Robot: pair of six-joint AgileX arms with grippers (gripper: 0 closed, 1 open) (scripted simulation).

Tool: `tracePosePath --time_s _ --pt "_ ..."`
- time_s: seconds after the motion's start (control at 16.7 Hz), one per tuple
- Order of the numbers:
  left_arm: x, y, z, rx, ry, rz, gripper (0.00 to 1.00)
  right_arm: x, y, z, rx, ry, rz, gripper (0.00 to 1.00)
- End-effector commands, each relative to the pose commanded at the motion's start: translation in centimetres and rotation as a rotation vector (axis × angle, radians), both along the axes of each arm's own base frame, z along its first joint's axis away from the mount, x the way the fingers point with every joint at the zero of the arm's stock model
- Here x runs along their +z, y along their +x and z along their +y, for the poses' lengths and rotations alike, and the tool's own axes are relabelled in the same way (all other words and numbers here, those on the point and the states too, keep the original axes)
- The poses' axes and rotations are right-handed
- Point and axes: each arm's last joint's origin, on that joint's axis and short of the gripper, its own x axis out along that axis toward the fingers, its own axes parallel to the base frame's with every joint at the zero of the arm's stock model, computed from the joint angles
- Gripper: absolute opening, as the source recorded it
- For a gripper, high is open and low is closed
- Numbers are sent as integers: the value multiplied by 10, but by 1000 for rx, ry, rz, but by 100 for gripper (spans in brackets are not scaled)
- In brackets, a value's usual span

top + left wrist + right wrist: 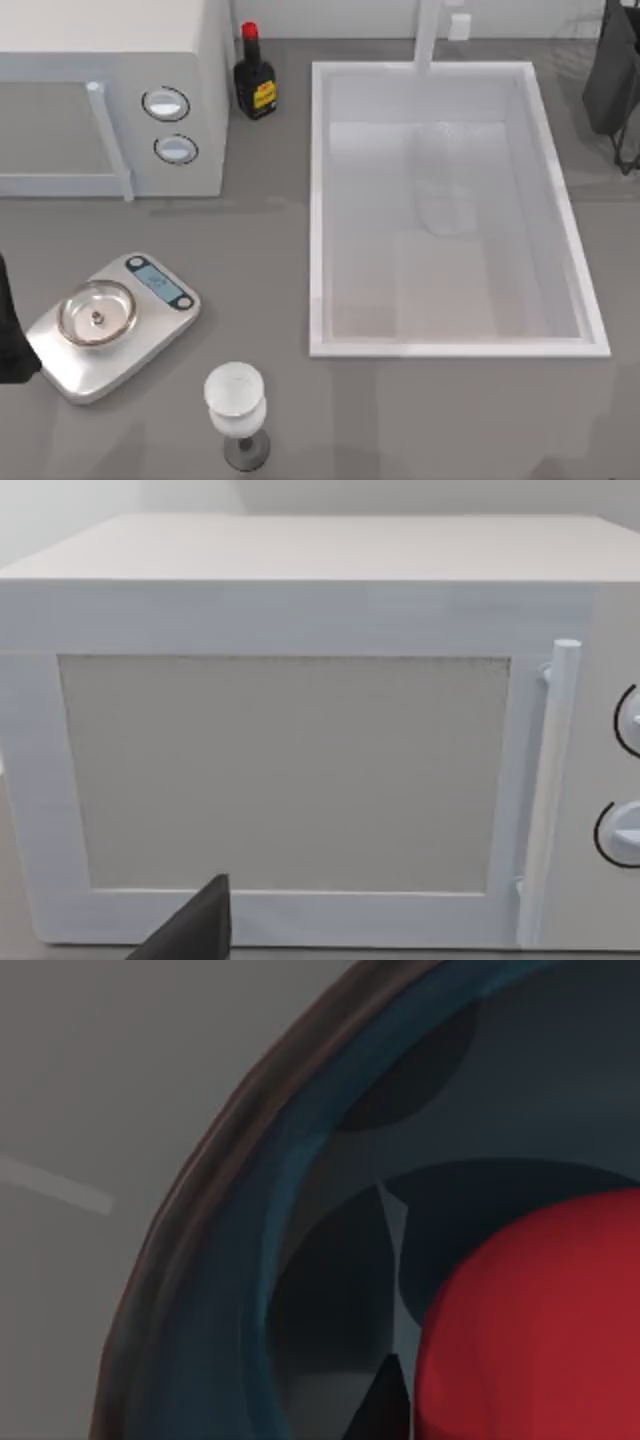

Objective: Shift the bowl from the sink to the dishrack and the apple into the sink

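Note:
The white sink (316, 200) with its tap (428, 35) lies at the right of the table, and its basin holds nothing. In the right wrist view the blue bowl (300, 1160) with its reddish-brown rim is very close to the camera, on a grey surface. The red apple (540, 1330) lies inside the bowl. The dishrack is a dark shape at the top view's far right edge, beyond the sink. My left arm (10, 335) rests at the left edge beside the scale. My right arm is out of the top view.
A white microwave (110, 100) stands at the back left, and it faces the left wrist camera (290, 770). A dark bottle with a red cap (254, 80) stands beside it. A steel scale (110, 322) and a wine glass (237, 400) stand at the front left.

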Motion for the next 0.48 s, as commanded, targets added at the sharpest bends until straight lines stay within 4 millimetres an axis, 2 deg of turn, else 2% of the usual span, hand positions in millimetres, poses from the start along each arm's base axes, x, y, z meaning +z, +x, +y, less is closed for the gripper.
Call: tracePosePath --time_s 0.3,0.48 --pt "0 0 0 0 0 0 100 0 0 0 0 0 0 2" --pt "0 0 0 0 0 0 100 0 0 0 0 0 0 0"
